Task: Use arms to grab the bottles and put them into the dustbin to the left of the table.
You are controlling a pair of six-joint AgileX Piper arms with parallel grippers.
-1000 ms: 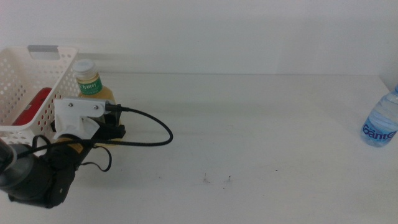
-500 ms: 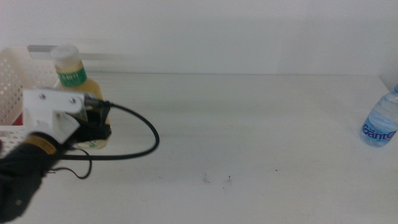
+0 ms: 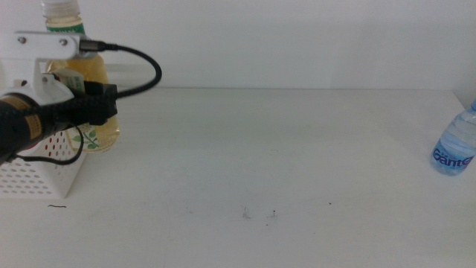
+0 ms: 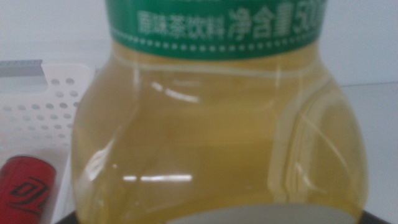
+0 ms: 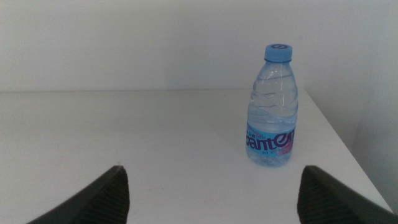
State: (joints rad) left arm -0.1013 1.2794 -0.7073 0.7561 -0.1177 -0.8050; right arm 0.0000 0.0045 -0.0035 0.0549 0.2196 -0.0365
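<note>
Dustbin: white perforated plastic basket [image 3: 30, 175] at the table's left edge, a slim red can [image 4: 22, 194] lying inside.
Left gripper [image 3: 95, 106]: jaws clamped on the yellow tea bottle with green label [image 3: 88, 93], lifted just right of the basket.
Table: plain white tabletop [image 3: 282, 164].
Water bottle: clear, blue-capped [image 5: 272, 107], upright near the far right edge.
Right gripper [image 5: 211, 194]: jaws spread wide, facing the water bottle, apart from it.

From my feeds this looks like a bare lab or test bench rather than a lived-in room: a plain white table [image 3: 297, 164] runs up to a blank white wall [image 3: 297, 37], with no furnishings in sight. All I see laid out are staged props, a white perforated basket [image 3: 30, 175] and a water bottle [image 5: 272, 109].
</note>
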